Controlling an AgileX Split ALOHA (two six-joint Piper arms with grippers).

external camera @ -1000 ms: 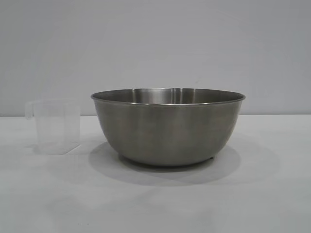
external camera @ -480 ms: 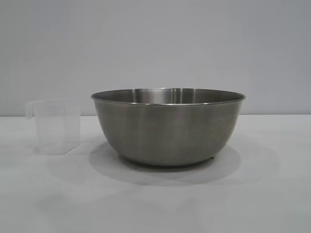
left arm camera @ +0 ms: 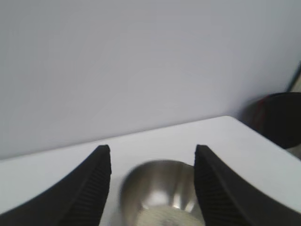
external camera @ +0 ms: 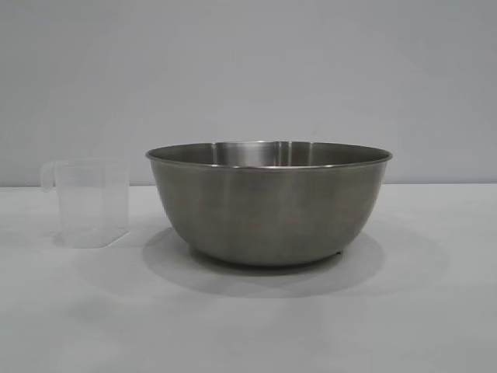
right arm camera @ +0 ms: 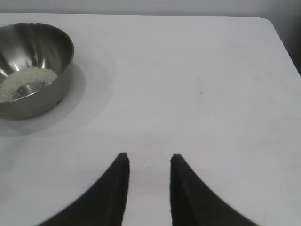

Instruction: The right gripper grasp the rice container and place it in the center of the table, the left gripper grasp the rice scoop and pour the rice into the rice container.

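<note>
Rice container (external camera: pixel 268 203) sits upright on the table (external camera: pixel 248 326), roughly mid-table in the exterior view, w/ a heap of rice (right arm camera: pixel 23 81) already on its floor, seen in the right wrist view. Rice scoop (external camera: pixel 87 203) stands upright just beside the container, on its left in the exterior view, not touching it; looks empty, though it's translucent so can't be sure.

Left gripper (left arm camera: pixel 153 155) is off the scoop: fingers parted, nothing between them. It hangs above and short of the container, which shows through the gap between the fingertips. Right gripper (right arm camera: pixel 148 160) hovers over bare table well apart from the container, fingers partly spread, holding nothing.

Step, as I read it: both parts look done – container placed, rice inside it, scoop set back down beside the container. So this is prob. the wind-down, arms clear of the container.

Next move, if any: just back both arms away from the container w/o clipping its rim or knocking the light scoop next to it. If more rice were wanted, left gripper would need to line up on the scoop's handle, on the side facing away from the container, & close there. No sign of spilled grains around the container in any view.
</note>
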